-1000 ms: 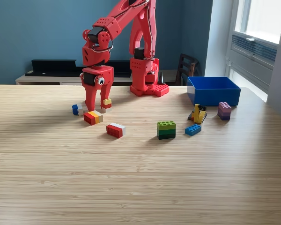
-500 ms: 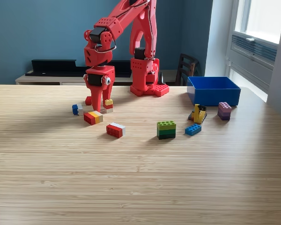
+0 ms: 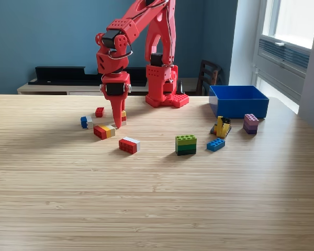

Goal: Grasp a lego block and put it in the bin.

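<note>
Claw (image 3: 118,118) points down, its spread indiscernible, touching a yellow-red block (image 3: 123,116); bin (image 3: 238,101) lies well apart toward the exterior view's right.

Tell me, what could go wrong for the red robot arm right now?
The gripper is down among crowded blocks, right beside a small yellow-and-red block, so it may nudge the red-yellow-white block or grab nothing. The bin sits far off on the exterior view's right, so a loosely held block could drop on the way.
</note>
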### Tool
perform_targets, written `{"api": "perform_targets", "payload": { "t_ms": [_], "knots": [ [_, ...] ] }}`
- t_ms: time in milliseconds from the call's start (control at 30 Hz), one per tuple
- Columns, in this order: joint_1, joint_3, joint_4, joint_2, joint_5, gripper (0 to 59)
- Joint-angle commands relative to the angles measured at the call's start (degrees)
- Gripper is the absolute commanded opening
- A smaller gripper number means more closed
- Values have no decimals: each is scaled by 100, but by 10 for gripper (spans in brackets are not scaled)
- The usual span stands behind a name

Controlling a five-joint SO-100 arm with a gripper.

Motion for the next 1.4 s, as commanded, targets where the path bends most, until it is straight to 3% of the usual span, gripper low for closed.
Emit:
{"api": "perform_targets", "payload": {
  "t_ms": [33,367,467,600,767,1000,1400],
  "knots": [
    [-220,501,167,-105,-237,174],
    [-220,439,141,-105,-176,50],
    [-202,413,141,-105,-167,40],
    [-193,413,132,-105,-167,43],
    [-114,404,105,-105,-255,130],
    [62,360,-53,-105,-281,119],
    [360,149,-396,-105,-308,148]
  ]
}}
